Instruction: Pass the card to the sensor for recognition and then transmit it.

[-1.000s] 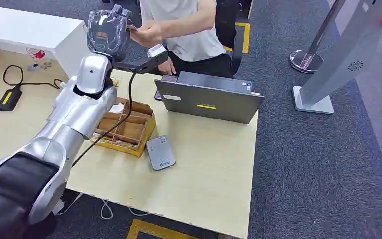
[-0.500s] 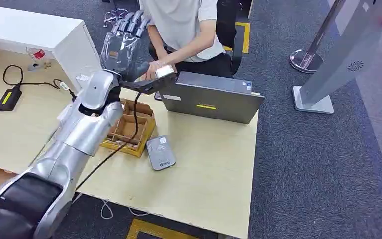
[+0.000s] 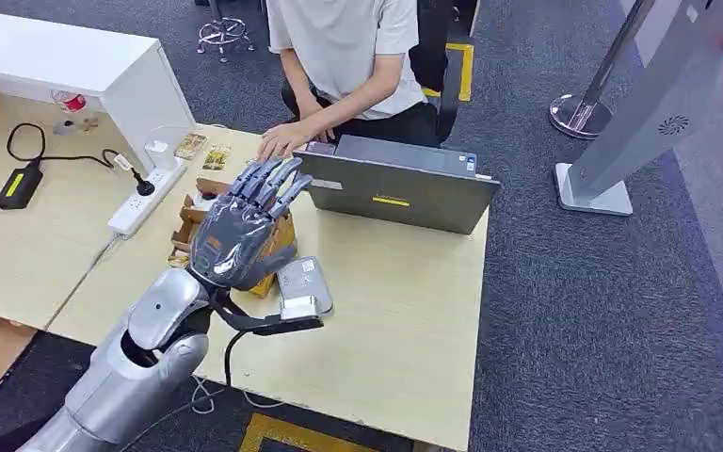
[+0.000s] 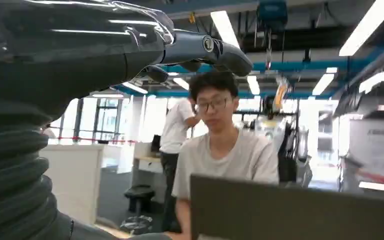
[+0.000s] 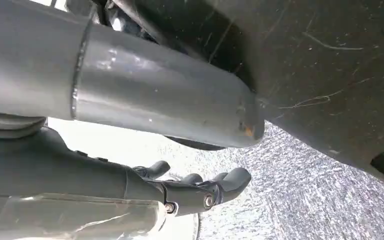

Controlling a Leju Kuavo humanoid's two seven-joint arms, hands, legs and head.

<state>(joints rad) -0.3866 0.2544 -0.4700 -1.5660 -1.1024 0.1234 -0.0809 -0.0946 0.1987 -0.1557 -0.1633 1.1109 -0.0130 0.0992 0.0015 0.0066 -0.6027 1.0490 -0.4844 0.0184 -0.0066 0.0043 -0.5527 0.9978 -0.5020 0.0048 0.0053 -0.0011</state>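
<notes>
The left hand [image 3: 242, 233] hangs over the near part of the desk [image 3: 405, 320], fingers spread and stretched forward, holding nothing. It sits above the cardboard box [image 3: 273, 252] and just beside the grey sensor [image 3: 303, 285], which lies flat on the desk with no card on it. The right hand [image 5: 200, 192] hangs low by the robot's body over the carpet, fingers loosely extended, nothing in it.

Beyond the box stands a laptop [image 3: 395, 188], its lid back toward the robot. Left of it a white power strip [image 3: 146, 198] lies on the desk, and near the far edge two small cards [image 3: 202, 151] lie side by side, well apart from the left hand. Whether either is the task's card cannot be told. Behind the laptop a person [image 3: 344, 56] sits with a hand [image 3: 282, 141] resting on the desk close to those cards.

As a judgement: with both robot hands free and the sensor bare, the pass looks done, or a new round is about to start; the pictures alone do not settle which
</notes>
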